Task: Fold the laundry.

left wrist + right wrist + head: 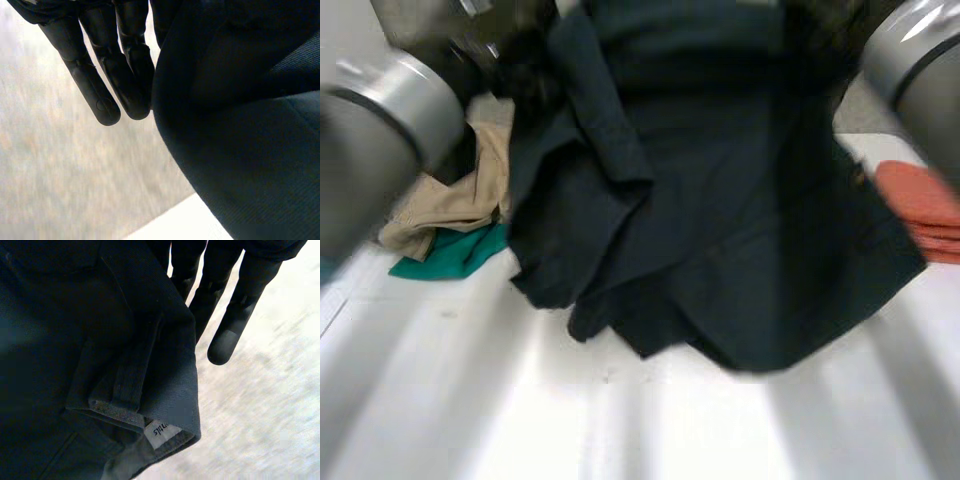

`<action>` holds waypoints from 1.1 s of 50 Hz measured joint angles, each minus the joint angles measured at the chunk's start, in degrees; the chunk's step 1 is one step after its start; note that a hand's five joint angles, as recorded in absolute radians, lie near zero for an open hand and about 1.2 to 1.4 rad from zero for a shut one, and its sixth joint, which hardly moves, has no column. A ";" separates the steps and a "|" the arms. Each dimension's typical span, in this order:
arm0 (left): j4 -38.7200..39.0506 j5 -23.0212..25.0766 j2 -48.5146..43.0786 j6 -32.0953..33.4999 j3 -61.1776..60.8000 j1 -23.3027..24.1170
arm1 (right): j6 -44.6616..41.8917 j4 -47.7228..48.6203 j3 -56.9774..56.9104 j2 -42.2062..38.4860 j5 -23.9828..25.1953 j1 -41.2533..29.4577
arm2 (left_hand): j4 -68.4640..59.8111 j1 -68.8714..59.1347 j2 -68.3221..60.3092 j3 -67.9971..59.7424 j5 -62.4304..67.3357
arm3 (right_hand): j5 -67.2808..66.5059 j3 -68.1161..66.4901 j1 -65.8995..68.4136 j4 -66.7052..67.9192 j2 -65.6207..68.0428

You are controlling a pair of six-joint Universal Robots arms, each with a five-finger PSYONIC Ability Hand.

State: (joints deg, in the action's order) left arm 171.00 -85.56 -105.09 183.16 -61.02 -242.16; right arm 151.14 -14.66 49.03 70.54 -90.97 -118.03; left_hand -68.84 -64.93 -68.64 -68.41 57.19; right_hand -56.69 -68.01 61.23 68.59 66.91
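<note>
The left hand's fingers (pixel 102 87) hang straight and close together. The dark garment (pixel 240 125) presses against the innermost of them and runs up under the palm. The pinch itself is covered, but the cloth hangs from there, so I judge it held against the thumb. The right hand (pixel 235 300) reads the same way. Its visible fingers are straight and the garment's hemmed edge climbs past them into the palm, with a doubled seam and a small white label (pixel 161 432) lying flat in the folded hem, well below the fingertips.

In the head view the garment hangs from the upper centre of the frame, and its lower folds hang in the air above the white table (pixel 620 430) across the middle. It looks like a soft, fairly weighty woven fabric, limp rather than stiff. It should drape and sag between the two holds and would slide out of a loose pinch. Seams, hems or corners are the firmest places to take it, spread well apart so that it hangs flat.

A tan cloth (pixel 450 200) and a green one (pixel 450 255) lie at centre left, and an orange folded piece (pixel 925 205) sits at the right edge. The left arm (pixel 390 120) and the right arm (pixel 910 60) blur across the upper corners. What kind of garment it is, which edge each hand has, and the words on the label cannot be made out.
</note>
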 measured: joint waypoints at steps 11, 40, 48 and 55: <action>21.82 1.81 -27.85 2.02 17.10 -3.42 | 0.35 21.57 -3.12 -22.17 -8.13 0.04 | 7.09 6.02 6.94 6.84 -6.08 | 0.00 0.00 -0.01 0.05 -0.03; 14.56 -3.55 -16.65 -2.57 -3.00 3.57 | -6.18 5.71 8.37 -16.15 0.70 9.31 | 54.26 50.13 54.10 53.91 -52.42 | 54.06 56.11 -48.58 -56.61 -54.93; 3.40 -3.31 -14.53 -2.86 -13.63 9.61 | -4.91 2.91 22.95 -11.88 5.75 14.22 | 48.36 44.72 48.31 48.04 -46.48 | 42.31 43.94 -37.02 -44.65 -43.50; 5.41 -3.30 -19.66 -2.52 -15.64 11.92 | -4.46 6.90 30.91 -12.24 10.85 15.82 | 44.64 40.61 44.44 44.19 -42.74 | 40.04 42.19 -35.77 -42.45 -41.51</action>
State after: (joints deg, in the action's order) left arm 176.41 -88.87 -124.75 180.64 -76.66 -230.24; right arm 146.67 -7.76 79.94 58.30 -80.12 -102.21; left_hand -24.20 -24.32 -24.20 -24.21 14.45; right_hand -16.64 -25.82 25.46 26.13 25.40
